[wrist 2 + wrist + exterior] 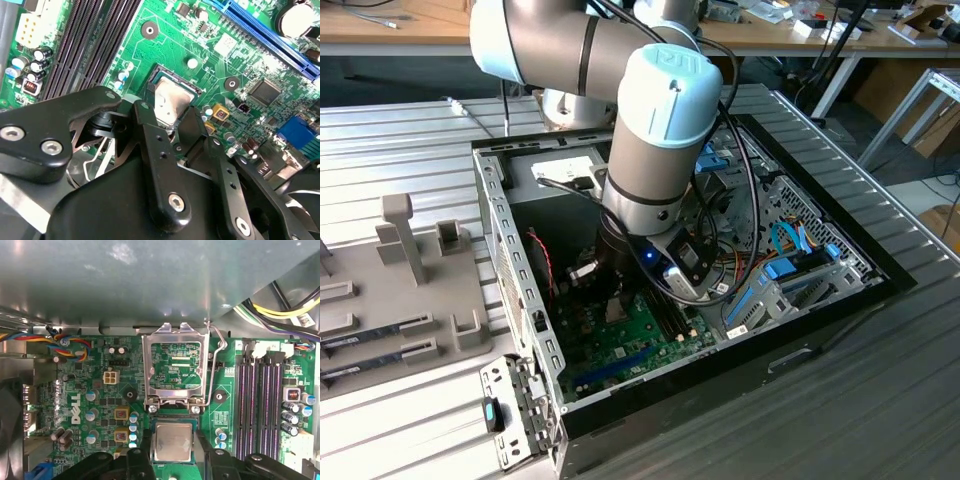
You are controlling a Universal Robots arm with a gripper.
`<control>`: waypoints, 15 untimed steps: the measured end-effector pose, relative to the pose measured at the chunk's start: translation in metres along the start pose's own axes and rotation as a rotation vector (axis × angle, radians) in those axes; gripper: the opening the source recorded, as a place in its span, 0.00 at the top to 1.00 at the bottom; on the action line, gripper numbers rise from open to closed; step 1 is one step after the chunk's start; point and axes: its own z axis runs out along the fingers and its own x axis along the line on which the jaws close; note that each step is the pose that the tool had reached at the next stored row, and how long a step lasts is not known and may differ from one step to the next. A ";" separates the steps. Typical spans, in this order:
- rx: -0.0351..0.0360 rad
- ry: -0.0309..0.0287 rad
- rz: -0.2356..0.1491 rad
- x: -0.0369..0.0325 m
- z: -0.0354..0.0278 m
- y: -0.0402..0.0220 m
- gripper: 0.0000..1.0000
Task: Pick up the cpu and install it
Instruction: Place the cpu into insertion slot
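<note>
On the motherboard (100,405), the cpu (173,441) sits between the gripper (173,456) fingers.

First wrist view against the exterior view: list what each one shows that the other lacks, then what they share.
First wrist view: the cpu lying in its socket between the gripper's black fingers, with the socket's metal load plate flipped open behind it.

Exterior view: the arm reaching down into the open computer case, which lies on a ribbed metal table, and a grey fixture tray on the exterior view's left.

Both: the green motherboard with its memory slots inside the case.
</note>
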 end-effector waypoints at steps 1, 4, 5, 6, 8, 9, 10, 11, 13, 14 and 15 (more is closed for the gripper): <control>0.0001 0.0001 0.000 -0.0005 0.0000 0.0000 0.55; 0.0003 -0.0001 -0.005 -0.0005 0.0004 0.0000 0.55; 0.0003 -0.0003 -0.009 -0.0005 0.0006 0.0000 0.55; 0.0004 -0.0004 -0.012 -0.0005 0.0007 0.0000 0.55; 0.0003 -0.0006 -0.014 -0.0004 0.0014 0.0001 0.55; 0.0003 -0.0006 -0.014 0.0000 0.0018 0.0004 0.55; 0.0002 -0.0006 -0.014 0.0003 0.0020 0.0006 0.55; 0.0004 -0.0005 -0.014 0.0004 0.0022 0.0006 0.55; 0.0002 -0.0006 -0.014 0.0004 0.0029 0.0007 0.55; 0.0004 -0.0005 -0.014 0.0005 0.0032 0.0007 0.55; 0.0005 -0.0004 -0.014 0.0005 0.0033 0.0007 0.55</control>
